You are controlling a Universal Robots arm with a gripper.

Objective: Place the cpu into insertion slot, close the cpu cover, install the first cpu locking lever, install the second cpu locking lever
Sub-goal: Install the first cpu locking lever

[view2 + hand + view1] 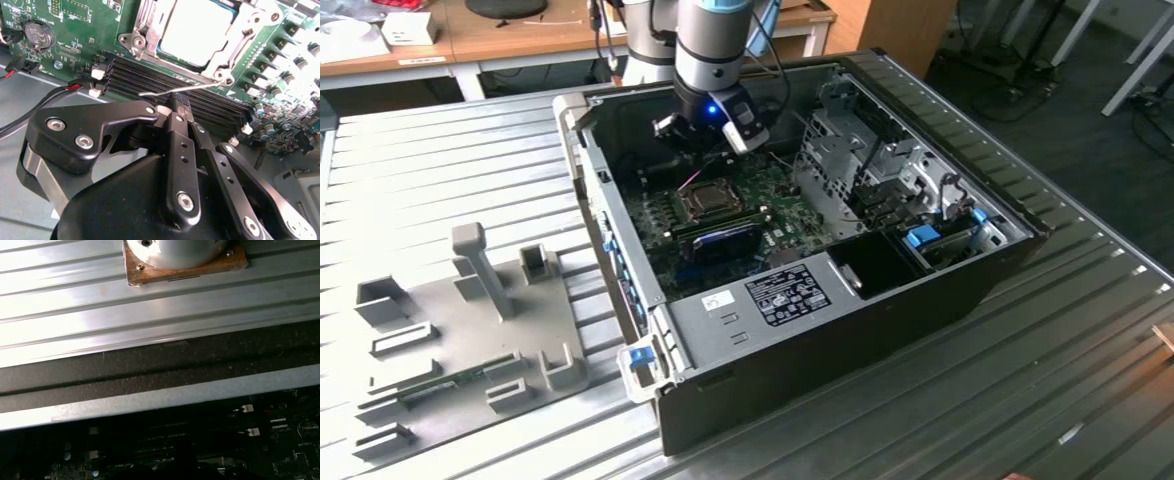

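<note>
The cpu [197, 30], pale grey and square, lies in the insertion slot [707, 200] on the green board. The silvery cpu cover [227, 47] lies flat around it. A thin metal locking lever [200, 86] runs along the socket's edge beside the black memory slots, with its free end sticking out sideways. My gripper [176, 102] is shut, its black fingertips pressed together right at the lever's rod; whether they touch it I cannot tell. In the exterior view the gripper [707, 135] hangs inside the open case, just above and behind the socket.
The open computer case [961, 290] lies on a ribbed metal table [1067, 380]. Drive cages [881, 170] stand at the exterior view's right of the board. A grey fixture plate [467, 330] with upright blocks lies at the left. Red and black cables [45, 97] run near the gripper.
</note>
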